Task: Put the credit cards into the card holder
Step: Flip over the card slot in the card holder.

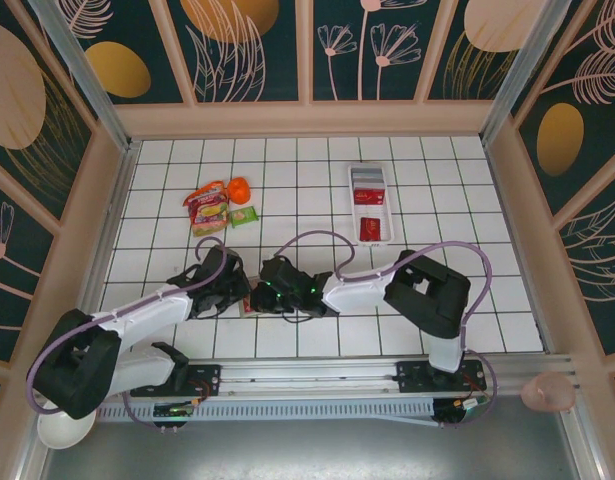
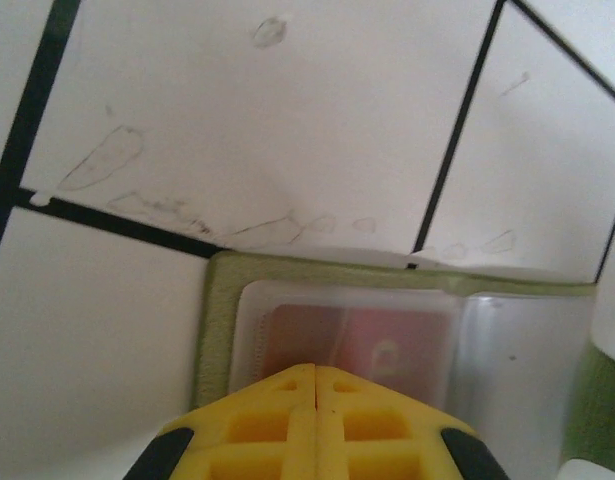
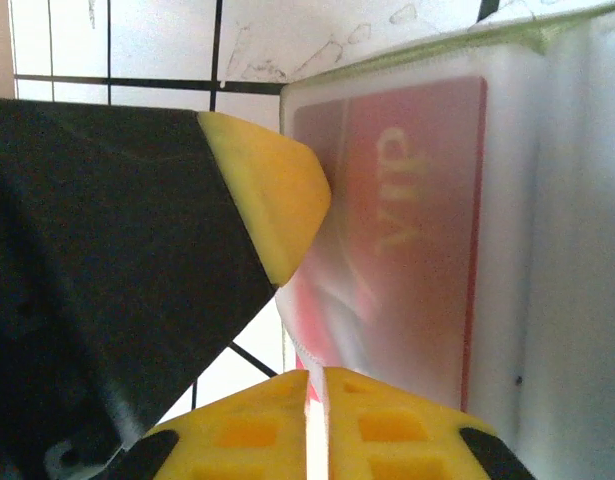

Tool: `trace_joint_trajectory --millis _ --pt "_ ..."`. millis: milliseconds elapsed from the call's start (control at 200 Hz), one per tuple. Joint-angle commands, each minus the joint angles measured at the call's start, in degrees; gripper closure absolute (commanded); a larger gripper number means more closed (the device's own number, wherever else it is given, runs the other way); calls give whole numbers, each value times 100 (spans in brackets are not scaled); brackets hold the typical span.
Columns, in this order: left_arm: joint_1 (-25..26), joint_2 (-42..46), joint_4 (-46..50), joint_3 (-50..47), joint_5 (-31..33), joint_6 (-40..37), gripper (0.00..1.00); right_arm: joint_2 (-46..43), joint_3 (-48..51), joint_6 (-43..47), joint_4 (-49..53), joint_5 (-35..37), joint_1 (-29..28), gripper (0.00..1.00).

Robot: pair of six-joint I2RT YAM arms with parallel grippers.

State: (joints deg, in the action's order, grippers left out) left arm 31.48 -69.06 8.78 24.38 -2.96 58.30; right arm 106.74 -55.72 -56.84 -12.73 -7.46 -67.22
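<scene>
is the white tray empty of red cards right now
No, two red credit cards lie in the white tray in the top view, one mid-tray and another at its near end.

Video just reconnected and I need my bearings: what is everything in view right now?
card holder: one, olive green, open on the table between the grippers
credit card: one, red, behind the holder's clear pocket
credit cards: two, red, in the tray
tray: one, white, far side, right of centre
snack packets: about four, red, orange, green, far left cluster
bowl: one, white, beside the left arm's base
left gripper: one, yellow fingers, shut, over the holder
right gripper: one, yellow fingers, slightly open, at the card's edge
</scene>
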Motion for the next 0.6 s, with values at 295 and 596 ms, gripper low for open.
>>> trace_joint_trajectory --millis 295,596 --pt "-22 47 -40 -239 -20 -207 100 -2589 275 3051 1656 1672 485 85" --pt "-20 317 -26 -336 89 -328 100 -3950 1443 9747 -176 783 2400 60"
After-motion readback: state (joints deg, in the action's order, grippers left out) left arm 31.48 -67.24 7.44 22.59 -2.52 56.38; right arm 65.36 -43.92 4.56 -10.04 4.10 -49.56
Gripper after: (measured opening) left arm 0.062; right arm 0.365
